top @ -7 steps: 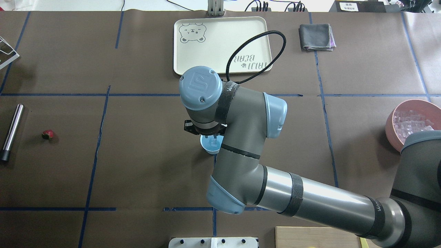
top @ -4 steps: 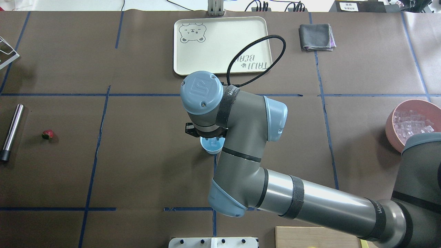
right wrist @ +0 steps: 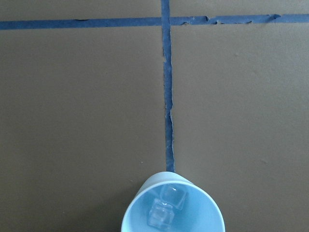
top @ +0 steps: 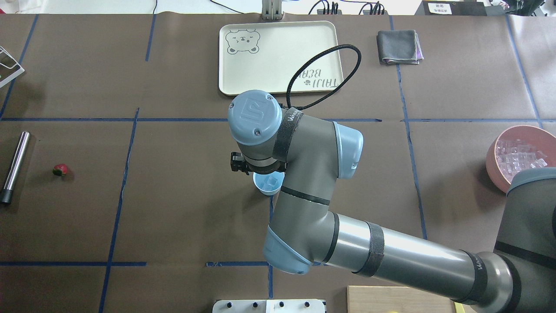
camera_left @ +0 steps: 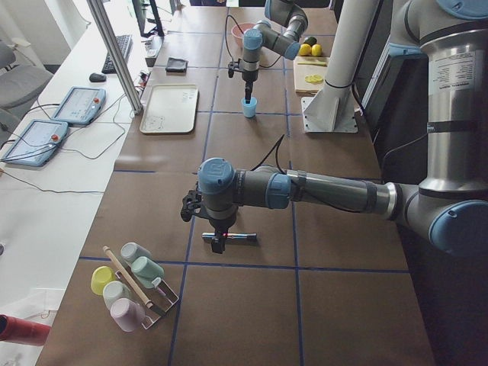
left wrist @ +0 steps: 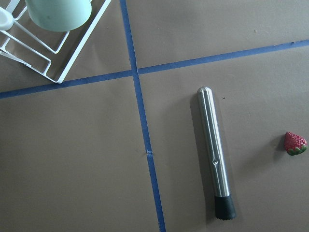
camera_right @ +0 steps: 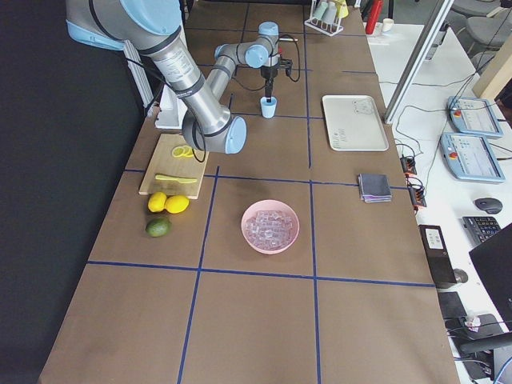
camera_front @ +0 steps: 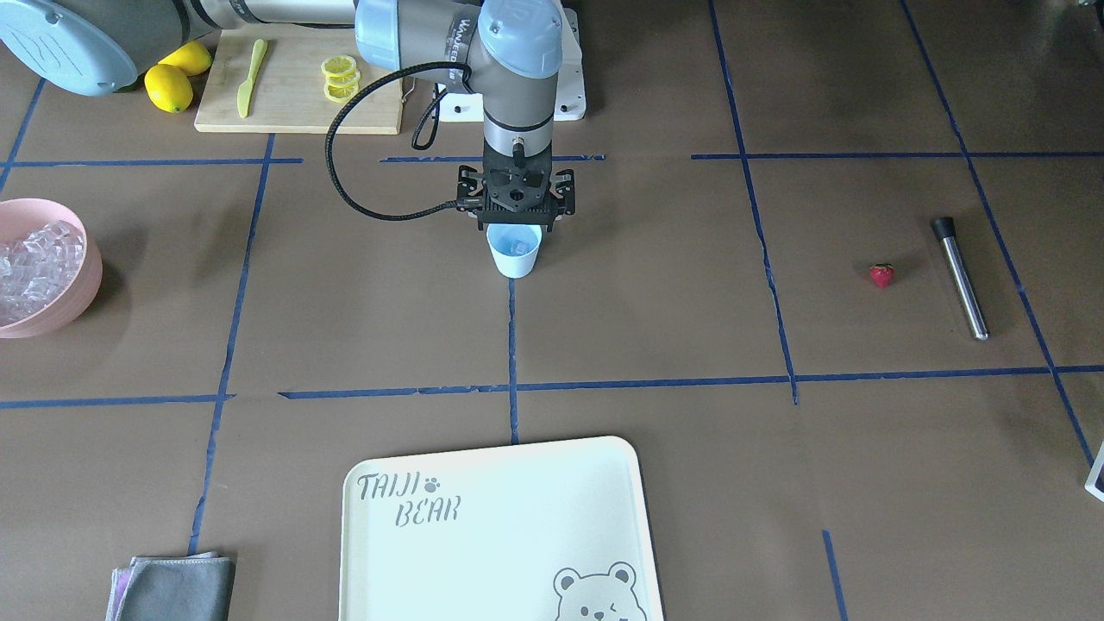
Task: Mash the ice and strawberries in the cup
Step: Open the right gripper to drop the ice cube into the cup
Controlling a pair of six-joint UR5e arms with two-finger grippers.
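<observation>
The pale blue cup (camera_front: 514, 254) stands at the table's middle and holds two clear ice cubes (right wrist: 166, 205). It also shows in the overhead view (top: 266, 186). My right gripper (camera_front: 515, 222) hangs straight down just above the cup's rim, jaws spread, holding nothing. The red strawberry (camera_front: 881, 275) lies on the table far to my left, next to a steel muddler (camera_front: 960, 278). Both show in the left wrist view, the strawberry (left wrist: 294, 143) to the right of the muddler (left wrist: 215, 152). My left gripper (camera_left: 218, 242) hovers over the muddler; I cannot tell whether it is open.
A pink bowl (camera_front: 86, 267) full of ice (camera_front: 30, 263) stands at my far right. A cream tray (top: 278, 56) and a grey cloth (top: 398, 47) lie at the far edge. A cutting board (camera_front: 293, 86) with lemon slices is near my base. A white cup rack (left wrist: 48, 48) is beyond the muddler.
The right gripper opened over the cup. The fingertips seen in the cup's mouth earlier no longer show there, and an ice cube lies in the cup.
</observation>
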